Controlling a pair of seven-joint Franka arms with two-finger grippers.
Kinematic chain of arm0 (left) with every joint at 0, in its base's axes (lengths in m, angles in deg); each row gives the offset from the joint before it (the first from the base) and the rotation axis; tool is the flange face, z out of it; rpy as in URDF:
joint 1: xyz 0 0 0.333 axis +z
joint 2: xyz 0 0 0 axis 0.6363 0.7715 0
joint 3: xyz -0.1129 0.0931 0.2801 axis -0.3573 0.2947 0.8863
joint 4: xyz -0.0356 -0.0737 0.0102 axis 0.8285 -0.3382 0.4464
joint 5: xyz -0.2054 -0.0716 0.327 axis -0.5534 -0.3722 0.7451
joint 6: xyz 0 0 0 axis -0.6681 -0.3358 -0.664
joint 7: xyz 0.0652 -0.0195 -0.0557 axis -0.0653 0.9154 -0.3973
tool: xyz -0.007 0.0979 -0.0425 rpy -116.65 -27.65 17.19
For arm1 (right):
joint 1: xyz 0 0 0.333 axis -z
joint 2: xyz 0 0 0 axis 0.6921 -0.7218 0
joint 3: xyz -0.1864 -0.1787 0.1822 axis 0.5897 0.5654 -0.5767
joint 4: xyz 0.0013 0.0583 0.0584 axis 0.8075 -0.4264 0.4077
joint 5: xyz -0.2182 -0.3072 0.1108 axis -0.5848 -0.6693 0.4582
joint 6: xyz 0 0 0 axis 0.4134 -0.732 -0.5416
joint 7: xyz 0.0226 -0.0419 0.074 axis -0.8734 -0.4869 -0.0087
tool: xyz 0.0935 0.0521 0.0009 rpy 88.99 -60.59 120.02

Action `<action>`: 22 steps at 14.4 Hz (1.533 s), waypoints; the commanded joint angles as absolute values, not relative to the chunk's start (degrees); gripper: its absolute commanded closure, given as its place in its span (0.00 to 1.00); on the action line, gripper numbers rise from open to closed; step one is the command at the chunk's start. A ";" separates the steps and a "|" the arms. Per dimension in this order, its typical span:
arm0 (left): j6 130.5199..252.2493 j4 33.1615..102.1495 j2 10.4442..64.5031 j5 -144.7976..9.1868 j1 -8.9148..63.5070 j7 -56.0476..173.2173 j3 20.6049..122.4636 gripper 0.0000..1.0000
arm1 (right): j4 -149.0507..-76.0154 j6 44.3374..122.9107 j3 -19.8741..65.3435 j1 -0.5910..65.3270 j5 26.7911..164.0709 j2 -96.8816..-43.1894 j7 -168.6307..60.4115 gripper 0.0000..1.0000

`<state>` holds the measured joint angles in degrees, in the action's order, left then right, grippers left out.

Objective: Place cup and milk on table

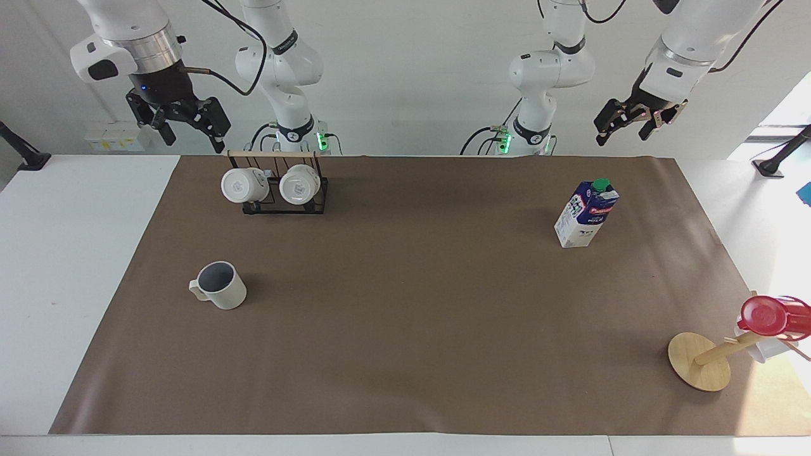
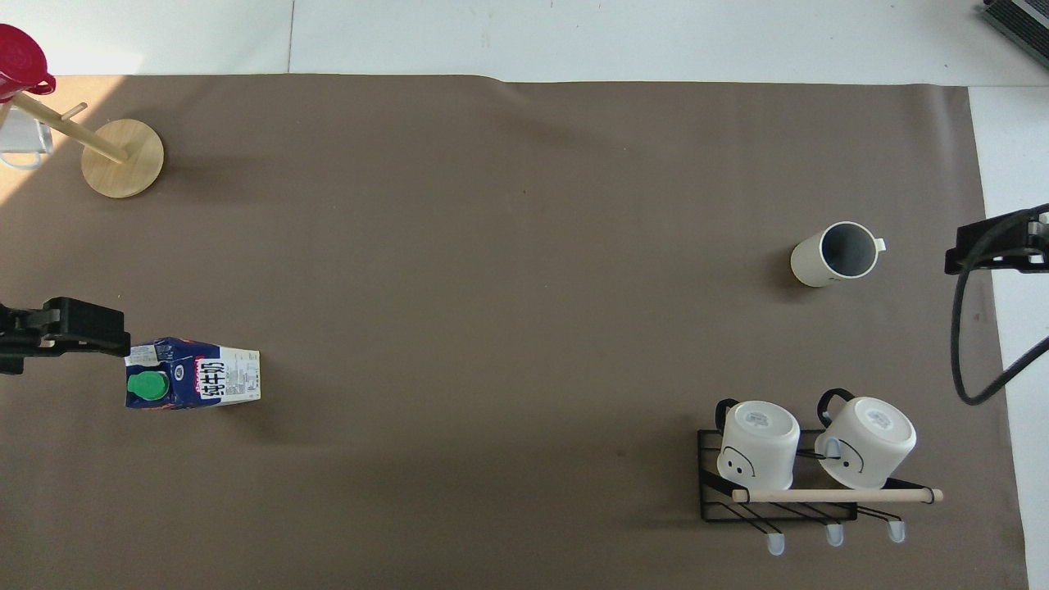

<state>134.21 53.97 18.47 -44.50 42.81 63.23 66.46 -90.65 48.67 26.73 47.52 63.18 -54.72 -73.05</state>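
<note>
I see the cup (image 1: 218,286) and milk (image 1: 586,213) upright on the desk (image 1: 405,329), well apart, bare paper between. Left claw (image 1: 628,121) and right claw (image 1: 187,125) hang raised, both released.

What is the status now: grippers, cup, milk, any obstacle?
Left gripper and right gripper open, raised, empty. Cup and milk upright on table. Nothing in the way.

Cup (image 1: 218,285) upright, milk (image 1: 587,213) upright – both on table (image 1: 412,316), well apart.
</note>
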 commanded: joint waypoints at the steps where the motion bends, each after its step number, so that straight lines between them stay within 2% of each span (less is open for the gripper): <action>1: 134.39 54.96 17.57 -44.43 42.85 63.92 66.65 0.00 | -90.26 49.35 26.68 48.45 63.44 -55.13 -71.43 0.00; 8: 134.39 54.96 17.57 -44.51 42.85 63.92 66.65 0.00 | -89.90 49.43 26.59 48.89 63.52 -56.01 -70.81 0.00; 15: 134.39 54.96 17.57 -44.43 42.76 63.92 66.65 0.00 | -81.56 51.19 26.60 49.15 63.08 -64.35 -68.70 0.00; 19: 134.39 54.96 17.48 -44.51 42.76 63.92 66.65 0.00 | -81.03 55.84 26.60 49.24 63.17 -68.04 -66.24 0.00; 22: 134.39 54.96 17.57 -44.43 42.76 63.92 66.65 0.00 | -84.26 61.27 26.60 49.24 63.35 -69.28 -66.24 0.00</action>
